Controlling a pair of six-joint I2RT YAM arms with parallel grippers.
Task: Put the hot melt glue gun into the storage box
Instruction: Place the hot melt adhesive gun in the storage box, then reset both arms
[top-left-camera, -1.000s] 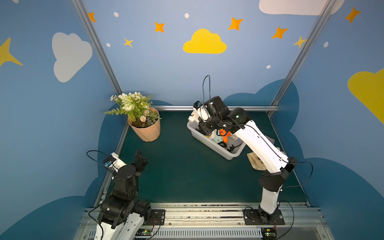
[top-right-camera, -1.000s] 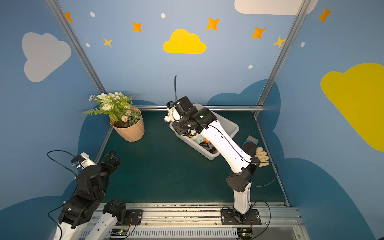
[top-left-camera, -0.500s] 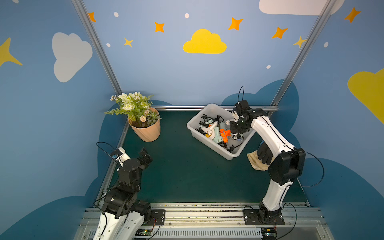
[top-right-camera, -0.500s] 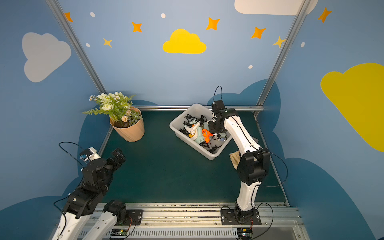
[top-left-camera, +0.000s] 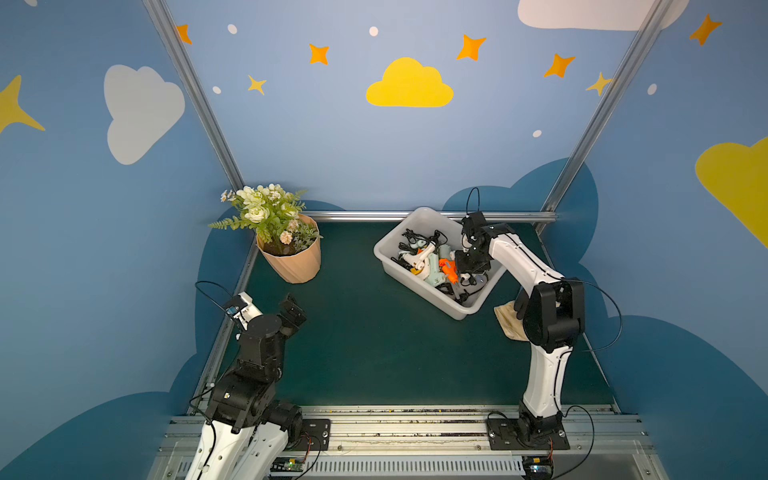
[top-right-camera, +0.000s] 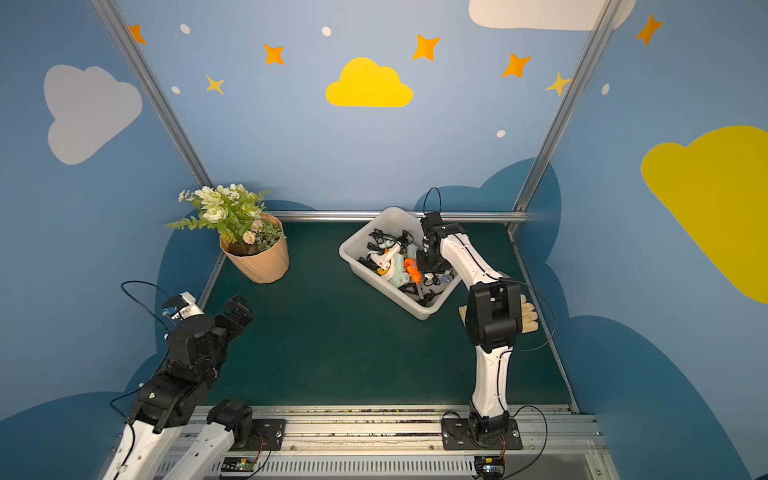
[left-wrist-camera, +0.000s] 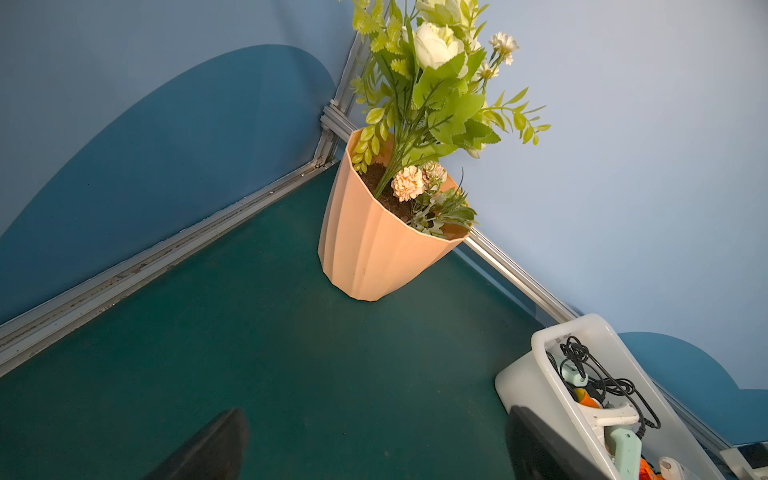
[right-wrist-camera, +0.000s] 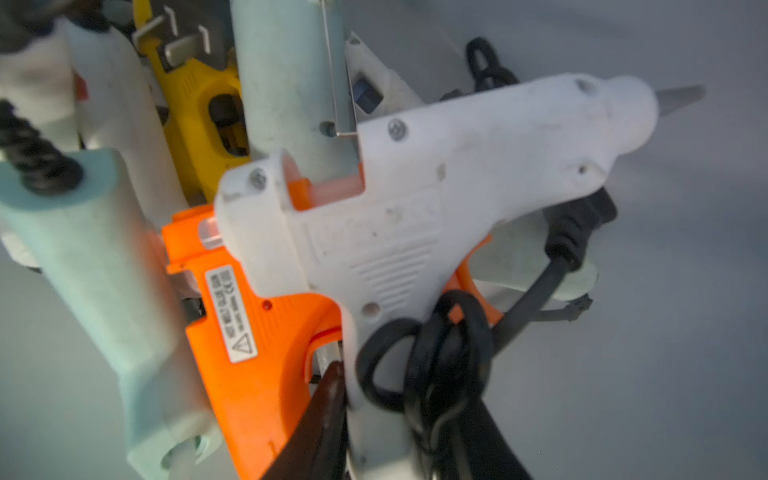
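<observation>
Asking: how far along is the job?
Answering: nearly done, by the look of it. The right gripper (right-wrist-camera: 399, 390) is narrowed on the handle of a white gun (right-wrist-camera: 415, 199), and both are already inside the box (top-left-camera: 415, 218), over the pile there. What seems left is to let go and lift clear.
Asking: what lies around that gripper?
Answering: an orange gun (right-wrist-camera: 257, 332) touching the white one, a mint gun (right-wrist-camera: 104, 270) beside that, a yellow thing (right-wrist-camera: 199, 108) further in, and black cords (right-wrist-camera: 432, 357). Whether the white gun rests on them cannot be told.
Asking: and the left gripper (top-left-camera: 293, 313)?
Answering: spread wide, empty, over bare mat (top-left-camera: 374, 353), well apart from the box. No gun shows on the mat near either gripper, so this may be the last one.
Asking: the room?
Answering: a dark green mat, flat and matte, closed in by blue walls (top-left-camera: 332, 145) painted with clouds and stars. A flower pot (top-left-camera: 293, 262) stands ahead of the left gripper, by the back corner. A tan thing (top-right-camera: 528, 316) lies behind the right gripper, half hidden by its arm (top-right-camera: 490, 320).
</observation>
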